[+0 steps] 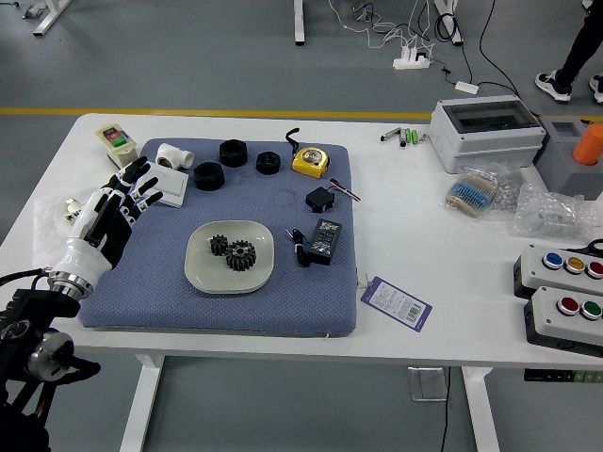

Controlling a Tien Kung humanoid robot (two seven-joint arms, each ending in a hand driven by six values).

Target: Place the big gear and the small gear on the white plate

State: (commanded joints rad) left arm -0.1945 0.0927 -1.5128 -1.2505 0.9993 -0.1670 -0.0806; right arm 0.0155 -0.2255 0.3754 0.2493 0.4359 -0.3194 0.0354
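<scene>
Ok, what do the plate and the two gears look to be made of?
The plate looks like smooth off-white plastic, softly shiny, though glazed ceramic is possible. The big gear and small gear look like dark matte plastic, without metallic glint.

Even, bright light; faint shadows.

Legible text: none. Relative to the centre of the blue mat [283, 315], the purple-and-white label [397, 303] at 4 o'clock bears a barcode and fine print; the black box [324, 242] at 3 o'clock bears pale markings, likewise unreadable.
</scene>
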